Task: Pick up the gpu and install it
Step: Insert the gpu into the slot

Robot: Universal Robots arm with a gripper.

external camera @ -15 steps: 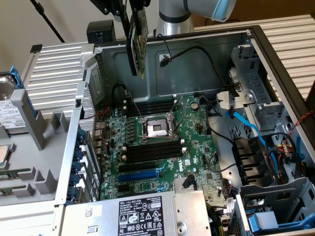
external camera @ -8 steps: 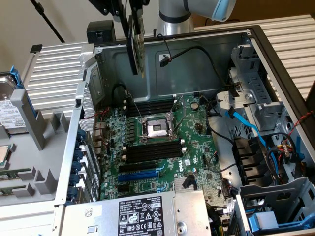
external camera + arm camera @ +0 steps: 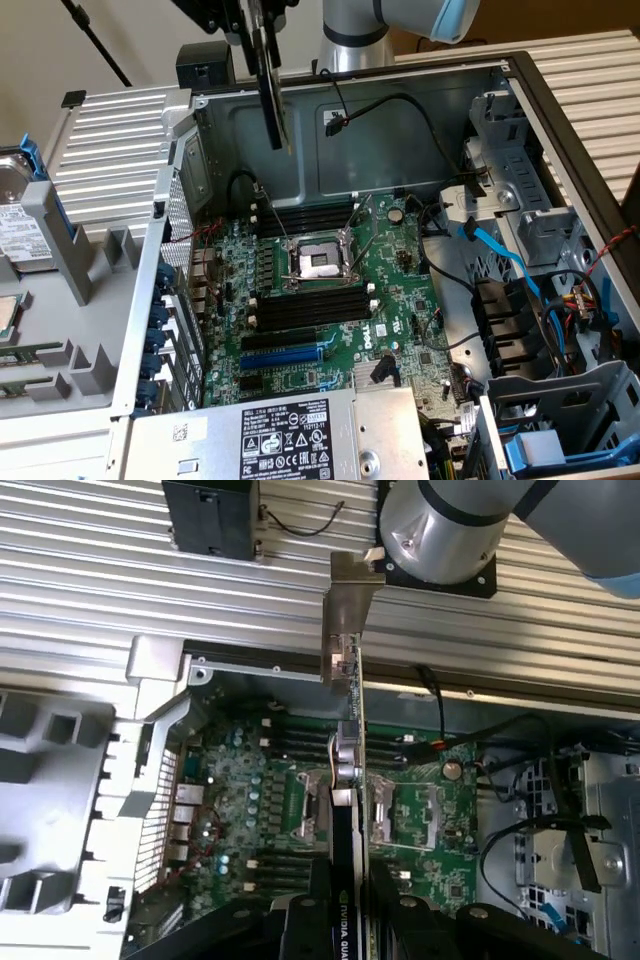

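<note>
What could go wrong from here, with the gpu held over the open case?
1. The gripper clamps the gpu by one end, edge-on above the motherboard. A slip could drop it onto the CPU socket.
2. The blue slot lies well off from the card, so a skewed approach may miss it.
3. The silver bracket could catch the perforated case wall.

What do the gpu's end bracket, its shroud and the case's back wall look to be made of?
On the gpu, the end bracket looks like bare metal: a dull silver sheet with a folded tip. The shroud is probably plastic, matte black with pale printed lettering. The case's back wall is likely unpainted sheet steel, flat grey with a soft sheen.
</note>
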